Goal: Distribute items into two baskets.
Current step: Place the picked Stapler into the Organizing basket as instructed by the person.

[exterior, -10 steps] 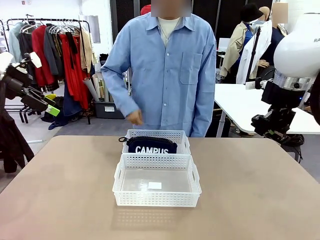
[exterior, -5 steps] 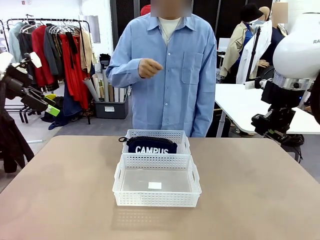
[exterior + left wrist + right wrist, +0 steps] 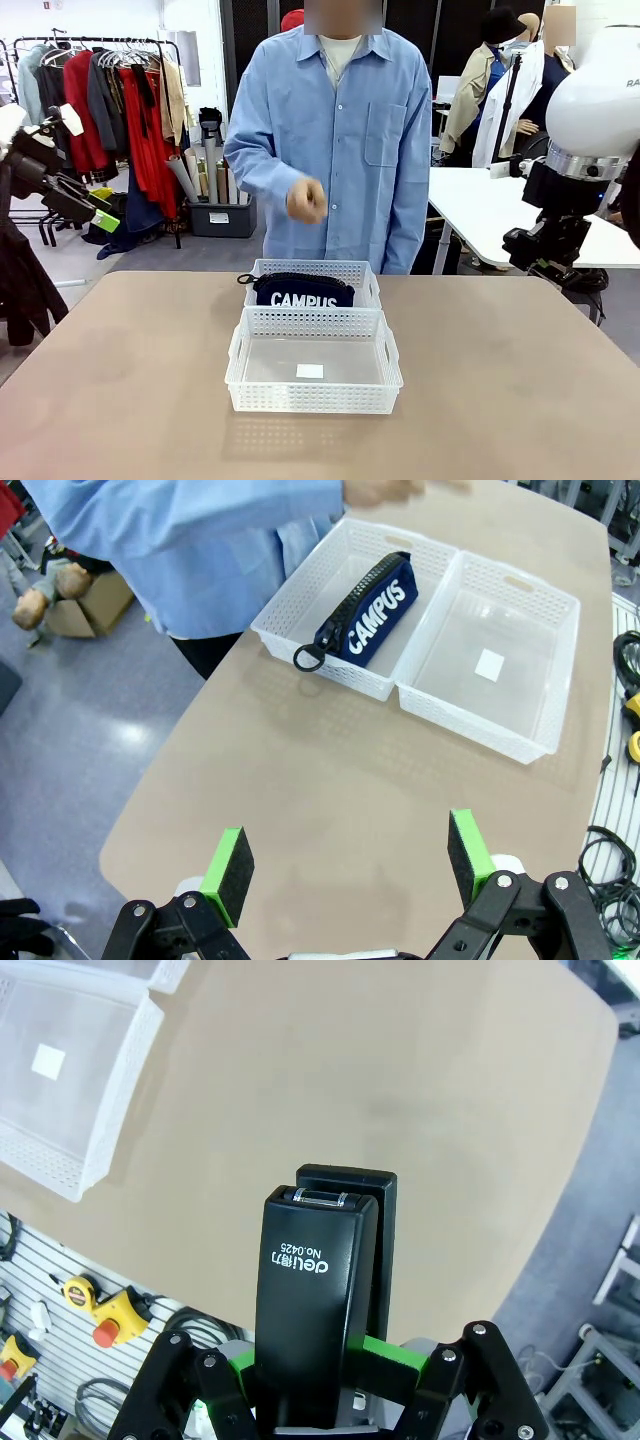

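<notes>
Person's hand point(image 3: 306, 200) pulled back from far basket point(image 3: 357, 272); pouch point(image 3: 368, 620) in. Right pincer point(image 3: 318, 1360) gripped stapler point(image 3: 315, 1305), near basket point(image 3: 385, 352) pending; left pincer point(image 3: 347, 865) wide.

baskets point(image 3: 314, 375): looking like translucent white plastic, lattice-sided
pouch point(image 3: 303, 291): showing as soft navy cloth, matt
stapler point(image 3: 318, 1310): showing smooth black plastic, faintly glossy
counter point(image 3: 520, 400): looking matt, smooth tan
</notes>
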### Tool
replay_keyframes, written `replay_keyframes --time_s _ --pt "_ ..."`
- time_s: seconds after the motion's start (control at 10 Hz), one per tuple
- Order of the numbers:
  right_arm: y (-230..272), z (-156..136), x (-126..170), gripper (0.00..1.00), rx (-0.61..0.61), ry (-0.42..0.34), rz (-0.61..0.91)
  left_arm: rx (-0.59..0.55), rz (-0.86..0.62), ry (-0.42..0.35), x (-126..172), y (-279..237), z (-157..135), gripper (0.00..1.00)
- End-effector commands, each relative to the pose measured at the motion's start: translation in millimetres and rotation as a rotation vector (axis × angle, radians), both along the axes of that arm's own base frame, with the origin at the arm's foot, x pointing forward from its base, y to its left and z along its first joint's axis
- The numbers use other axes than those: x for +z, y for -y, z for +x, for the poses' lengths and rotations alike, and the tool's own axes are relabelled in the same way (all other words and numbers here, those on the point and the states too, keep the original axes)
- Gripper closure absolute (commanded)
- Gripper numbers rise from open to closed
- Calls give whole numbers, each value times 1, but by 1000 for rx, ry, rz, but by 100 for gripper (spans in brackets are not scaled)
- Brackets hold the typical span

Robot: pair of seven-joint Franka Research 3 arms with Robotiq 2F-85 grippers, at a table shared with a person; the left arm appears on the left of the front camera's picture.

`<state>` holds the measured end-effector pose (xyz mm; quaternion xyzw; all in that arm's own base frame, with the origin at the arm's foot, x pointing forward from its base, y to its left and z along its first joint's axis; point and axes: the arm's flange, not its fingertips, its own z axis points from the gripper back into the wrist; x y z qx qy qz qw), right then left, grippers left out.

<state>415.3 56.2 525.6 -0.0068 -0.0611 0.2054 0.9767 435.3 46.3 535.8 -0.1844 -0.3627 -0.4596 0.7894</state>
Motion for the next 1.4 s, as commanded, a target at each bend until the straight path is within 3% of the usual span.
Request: replay_keyframes --time_s 0.0,0.7,0.8,1.3 --pt "1 -2 -1 100 -2 27 -15 6 -3 -4 1 0 -1 0" --pt "1 -2 -1 100 -2 27 -15 6 -3 -4 1 0 -1 0" --pt "0 0 0 100 0 0 0 6 -3 -4 1 0 -1 0" --pt "-84 -8 6 100 230 50 -53 6 -3 -4 1 0 -1 0"
